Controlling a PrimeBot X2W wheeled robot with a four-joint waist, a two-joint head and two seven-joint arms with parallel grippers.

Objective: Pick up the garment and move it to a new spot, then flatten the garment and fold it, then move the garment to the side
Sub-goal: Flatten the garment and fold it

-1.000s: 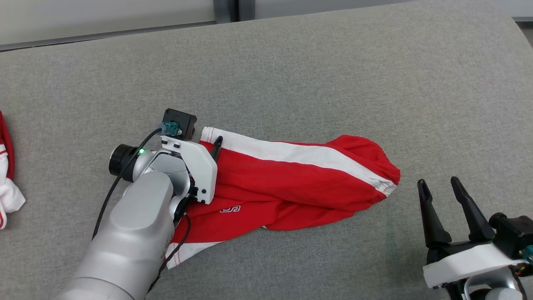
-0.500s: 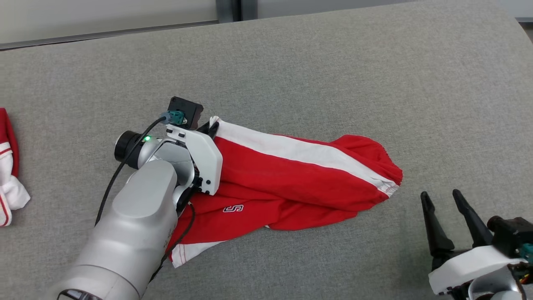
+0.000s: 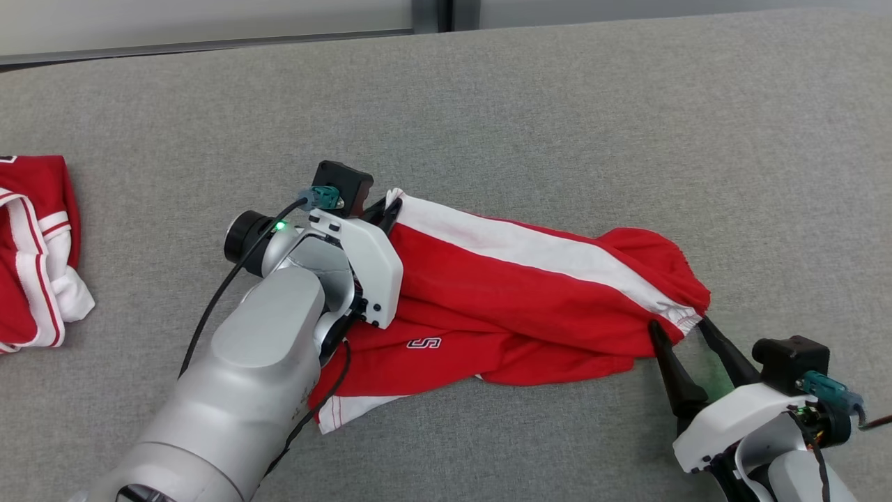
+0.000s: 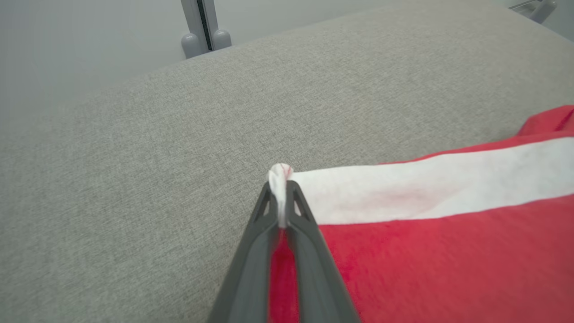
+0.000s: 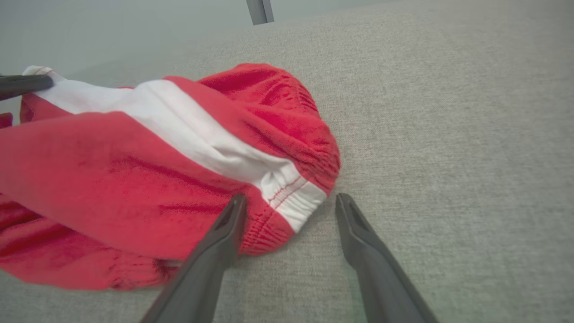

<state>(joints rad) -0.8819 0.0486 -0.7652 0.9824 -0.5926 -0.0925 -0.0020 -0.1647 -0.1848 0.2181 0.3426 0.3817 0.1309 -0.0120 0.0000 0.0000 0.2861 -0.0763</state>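
A red garment (image 3: 516, 307) with a white stripe lies crumpled across the grey padded table (image 3: 557, 104). My left gripper (image 3: 390, 207) is shut on the garment's white corner, which pokes out between the fingertips (image 4: 281, 197). At the garment's elasticated end (image 5: 291, 197) my right gripper (image 3: 677, 326) stands open, its fingers either side of the white hem (image 5: 290, 202) and low on the table. In the right wrist view the red garment (image 5: 134, 170) spreads away to the left, and the left gripper's dark tip (image 5: 22, 84) shows at the far left edge.
A second red and white garment (image 3: 35, 244) lies bunched at the table's left edge. The table's far edge (image 3: 209, 45) meets a pale wall with a grey post (image 3: 431, 14). Bare grey surface stretches beyond and to the right of the garment.
My right gripper has moved down and left to the garment's hem end. The left gripper has closed on the white corner and lifted it slightly. The head camera shifted, sliding the scene rightwards.
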